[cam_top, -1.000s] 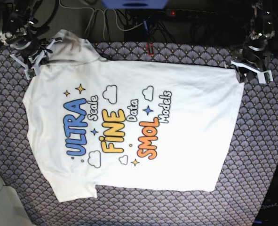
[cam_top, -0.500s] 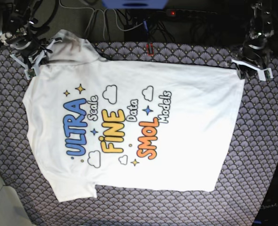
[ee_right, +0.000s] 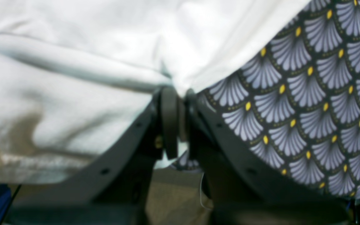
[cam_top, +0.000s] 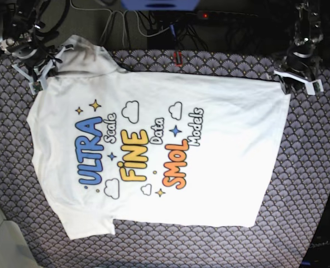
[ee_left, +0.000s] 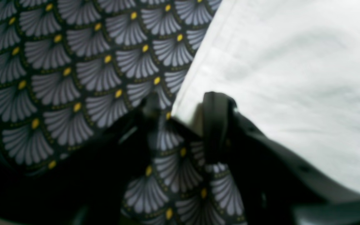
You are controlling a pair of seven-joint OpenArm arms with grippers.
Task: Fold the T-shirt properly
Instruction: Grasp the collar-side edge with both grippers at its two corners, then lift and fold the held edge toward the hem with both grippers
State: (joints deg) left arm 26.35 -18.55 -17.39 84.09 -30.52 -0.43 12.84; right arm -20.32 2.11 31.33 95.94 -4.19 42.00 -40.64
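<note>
T-shirt (cam_top: 159, 151), the only one, lies print-up on my patterned tabletop (cam_top: 315, 167); right end effector (ee_right: 178, 93) pinches its edge, left end effector (ee_left: 183, 106) stands parted at its corner.

A patterned cloth (cam_top: 315, 167) covers the work surface: dark ground with rows of grey-lavender fan or scallop shapes, each tipped with a small yellow dot, as both wrist views confirm. It lies flat and extends to the base view's left, right and lower edges. Behind its far edge, a tangle of dark cables (cam_top: 153, 28) runs across a black background. A blue object (cam_top: 160, 4) sits at the top edge, only partly in frame. Beside it, a black unit carries a small red light (cam_top: 205, 15). A small red item (cam_top: 177, 57) rests at the cloth's far border. A pale grey surface (cam_top: 0, 240) occupies the lower left corner.
</note>
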